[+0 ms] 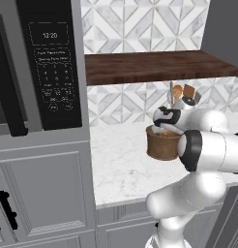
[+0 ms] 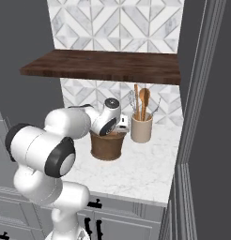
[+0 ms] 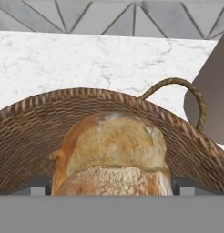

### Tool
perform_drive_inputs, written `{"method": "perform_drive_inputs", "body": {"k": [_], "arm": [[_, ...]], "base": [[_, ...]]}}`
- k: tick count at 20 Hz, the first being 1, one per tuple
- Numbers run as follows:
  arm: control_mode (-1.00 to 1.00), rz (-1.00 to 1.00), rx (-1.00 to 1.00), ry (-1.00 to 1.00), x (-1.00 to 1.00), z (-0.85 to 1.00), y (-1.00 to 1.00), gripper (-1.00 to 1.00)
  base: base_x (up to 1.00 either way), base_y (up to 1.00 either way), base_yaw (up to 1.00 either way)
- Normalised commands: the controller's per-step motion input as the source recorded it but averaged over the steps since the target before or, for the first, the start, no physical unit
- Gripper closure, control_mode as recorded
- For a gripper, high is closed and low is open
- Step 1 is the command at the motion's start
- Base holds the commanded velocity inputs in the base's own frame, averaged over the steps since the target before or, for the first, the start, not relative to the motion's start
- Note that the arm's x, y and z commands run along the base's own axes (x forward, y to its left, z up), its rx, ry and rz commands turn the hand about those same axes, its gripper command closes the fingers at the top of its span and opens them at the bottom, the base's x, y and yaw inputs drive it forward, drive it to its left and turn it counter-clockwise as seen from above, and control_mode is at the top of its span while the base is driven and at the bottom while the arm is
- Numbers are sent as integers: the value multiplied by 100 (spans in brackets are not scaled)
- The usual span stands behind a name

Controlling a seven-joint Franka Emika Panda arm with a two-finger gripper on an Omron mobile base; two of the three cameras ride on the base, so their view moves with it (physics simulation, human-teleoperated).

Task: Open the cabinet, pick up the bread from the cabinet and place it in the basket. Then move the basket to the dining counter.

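Note:
The bread [image 3: 114, 150], a golden-brown roll, sits between my fingertips, which press it from both sides, so my gripper [image 3: 112, 186] is shut on it. It hangs just inside the rim of the brown woven basket [image 3: 32, 123], whose thin looped handle [image 3: 196, 98] rises at the right. The basket [image 1: 162, 145] stands on the marble worktop in front of the diamond tiles. My gripper [image 1: 163, 129] points down into its mouth. From the right, the hand covers the top of the basket [image 2: 107, 145] and my gripper [image 2: 117, 128] is at its rim. The dining counter is out of view.
A cream crock of wooden spoons [image 2: 141, 127] stands right beside the basket. A dark wooden shelf [image 2: 103, 65] hangs low over both. A tall oven unit with a black control panel [image 1: 48, 63] borders the worktop [image 1: 121, 169] on the left. A grey cabinet door [image 2: 206, 117] stands on the right.

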Motion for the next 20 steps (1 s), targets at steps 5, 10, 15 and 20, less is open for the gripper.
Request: {"method": "perform_drive_inputs", "body": {"k": [5, 10, 15, 20], "arm": [[-100, 0, 0, -1, -27, -1, 0, -100], [-100, -2, 0, -6, -36, 8, 3, -100], [-100, -8, 0, -1, -23, 29, 15, -100], [-100, -2, -9, 11, -10, -26, 42, -100]], "base": [[0, 0, 0], [0, 0, 0], [0, 0, 0], [0, 0, 0]]}}
